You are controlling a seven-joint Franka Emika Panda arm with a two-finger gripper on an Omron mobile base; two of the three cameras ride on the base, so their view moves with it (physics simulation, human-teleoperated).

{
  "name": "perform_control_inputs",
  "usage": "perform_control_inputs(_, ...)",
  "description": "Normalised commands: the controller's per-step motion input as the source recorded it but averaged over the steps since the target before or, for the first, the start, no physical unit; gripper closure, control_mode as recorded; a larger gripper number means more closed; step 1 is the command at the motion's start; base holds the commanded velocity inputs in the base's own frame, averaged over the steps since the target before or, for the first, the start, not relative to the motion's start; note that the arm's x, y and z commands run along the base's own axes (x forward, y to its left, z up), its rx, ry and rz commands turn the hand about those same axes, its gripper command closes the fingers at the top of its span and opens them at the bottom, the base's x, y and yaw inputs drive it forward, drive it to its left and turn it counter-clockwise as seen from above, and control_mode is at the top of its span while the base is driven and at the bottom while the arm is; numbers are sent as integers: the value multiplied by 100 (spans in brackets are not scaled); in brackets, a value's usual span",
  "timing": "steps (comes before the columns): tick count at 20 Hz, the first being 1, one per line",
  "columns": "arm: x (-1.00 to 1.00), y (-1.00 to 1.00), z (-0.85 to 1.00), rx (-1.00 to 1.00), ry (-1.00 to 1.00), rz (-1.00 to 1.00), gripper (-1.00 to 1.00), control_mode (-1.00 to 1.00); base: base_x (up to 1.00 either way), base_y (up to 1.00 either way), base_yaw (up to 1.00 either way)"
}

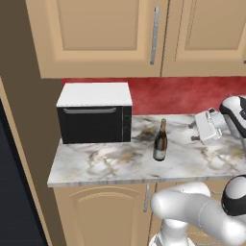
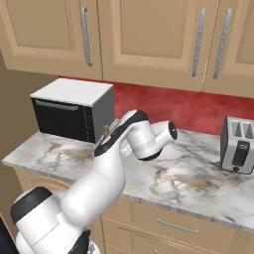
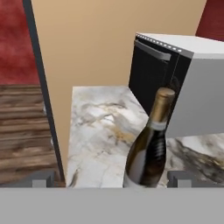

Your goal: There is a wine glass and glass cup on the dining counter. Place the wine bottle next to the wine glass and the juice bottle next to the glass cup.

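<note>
Upright between the spread finger tips (image 3: 43,178) in the hand view: wine bottle (image 1: 160,141), slim dark glass, long narrow neck, gold-tan top, pale label low on the body. Stands on the marble counter (image 1: 105,163) about midway between front and back edges, just beside the right flank of the black microwave (image 1: 94,118), near but apparently not touching it. Hand (image 1: 204,127) open wide, gripping nothing, levelled toward the bottle from the right. Risks, as judgements: a tall narrow bottle tips easily, so a finger nudging the body before closing could topple it against the microwave or roll it toward the front edge; closing high on the tapering neck could let it slip or swing. Toaster (image 2: 239,145) farther along the counter's right end, well apart. Wooden cabinets (image 2: 149,34) overhead.
</note>
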Motion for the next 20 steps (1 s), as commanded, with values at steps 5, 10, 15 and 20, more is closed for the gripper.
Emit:
perform_control_inputs(5,31,18,0,3,0,0,-100,-100,0,0,0)
perform_control_inputs(10,14,25,-9,1,0,0,-100,-100,0,0,0)
perform_control_inputs(15,21,19,-13,0,0,-2,-100,-100,0,0,0)
perform_control_inputs(20,18,17,-13,0,0,-3,-100,-100,0,0,0)
